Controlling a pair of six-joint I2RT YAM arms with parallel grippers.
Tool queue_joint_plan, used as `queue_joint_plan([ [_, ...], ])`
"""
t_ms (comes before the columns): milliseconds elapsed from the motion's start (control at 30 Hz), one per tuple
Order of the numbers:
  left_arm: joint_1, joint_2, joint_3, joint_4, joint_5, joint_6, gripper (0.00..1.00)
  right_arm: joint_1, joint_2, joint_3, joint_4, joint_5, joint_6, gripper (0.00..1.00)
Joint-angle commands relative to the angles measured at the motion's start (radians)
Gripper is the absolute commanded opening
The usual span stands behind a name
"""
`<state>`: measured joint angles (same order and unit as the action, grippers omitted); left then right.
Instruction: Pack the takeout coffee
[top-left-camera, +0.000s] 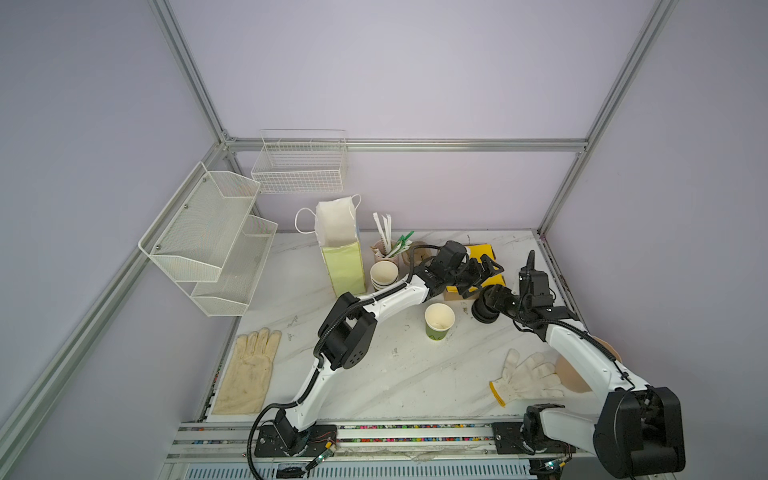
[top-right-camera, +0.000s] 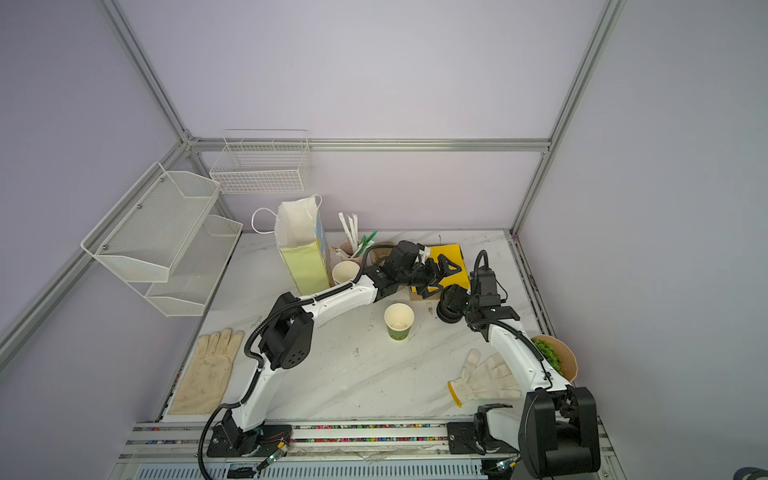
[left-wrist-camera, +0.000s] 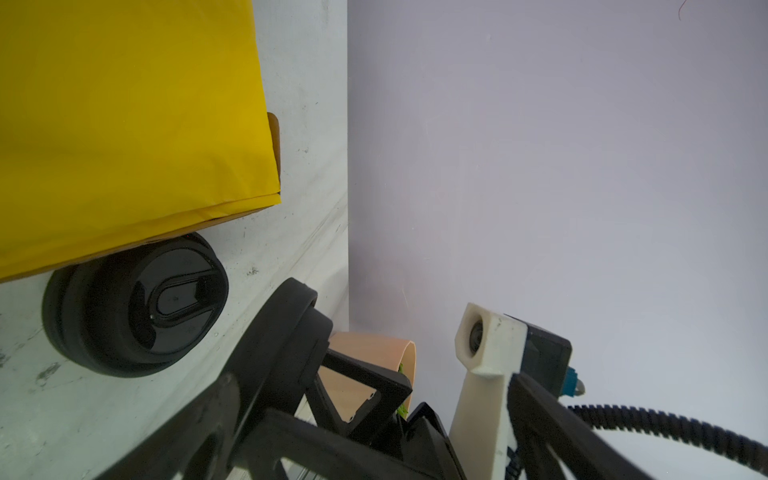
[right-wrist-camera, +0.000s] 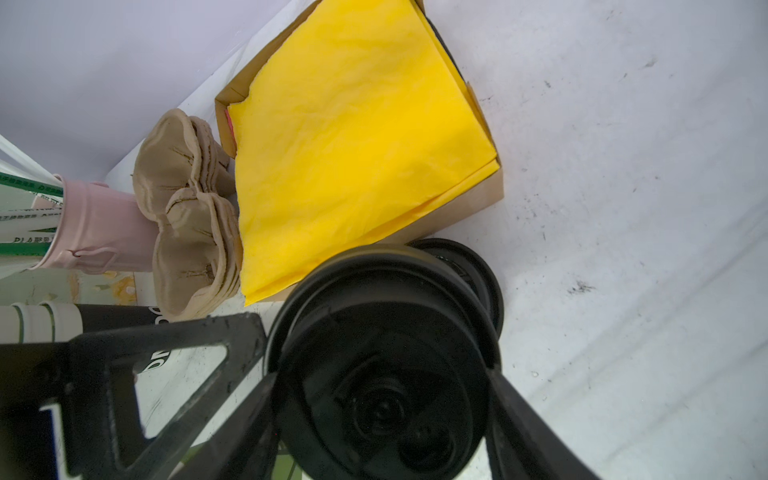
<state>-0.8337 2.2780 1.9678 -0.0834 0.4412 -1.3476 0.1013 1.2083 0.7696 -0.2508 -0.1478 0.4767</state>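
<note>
Lidding step, I'd say: the green paper cup (top-left-camera: 439, 326) stands uncapped mid-frame on the desk (top-left-camera: 395, 382). The right claw (top-left-camera: 494, 300) grips a black plastic lid (right-wrist-camera: 380, 374); the left claw (top-left-camera: 480, 276) gapes wide over yellow paper (top-left-camera: 481, 251). Next: seat lid squarely on rim.

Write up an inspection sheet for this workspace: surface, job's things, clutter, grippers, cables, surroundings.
Surface: white marble table, scuffed and stained.
Job's things: green takeout cup upright, open, unlidded; paper bag standing open at the back.
Clutter: stacked cups, pink straw cup, yellow napkins, cream glove, white glove, bowl of greens.
Grippers: left gripper, jaws open, over the napkins; right gripper, jaws closed on a black lid, by the lid stack.
Cables: black conduit loops off the left arm's base; thin loose wires beside it.
Surroundings: wire basket and mesh shelf on lilac walls.
</note>
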Motion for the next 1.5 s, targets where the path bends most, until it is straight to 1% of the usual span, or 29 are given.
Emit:
queue_joint_plan([
  [0,-0.006,0.013,0.043,0.04,0.026,-0.004,1.0,-0.003,-0.022,-0.009,0.015,0.005,-0.006,0.64],
  [533,-0.007,0.027,-0.004,0.055,0.027,0.001,1.0,-0.003,-0.034,-0.013,0.015,0.018,-0.007,0.64],
  [1200,-0.005,0.059,-0.014,0.053,0.03,0.003,1.0,-0.003,-0.036,-0.015,0.016,0.02,-0.009,0.64],
  [1467,0.019,0.055,-0.004,0.054,0.027,0.003,1.0,-0.003,-0.033,-0.02,0.018,0.024,-0.013,0.64],
])
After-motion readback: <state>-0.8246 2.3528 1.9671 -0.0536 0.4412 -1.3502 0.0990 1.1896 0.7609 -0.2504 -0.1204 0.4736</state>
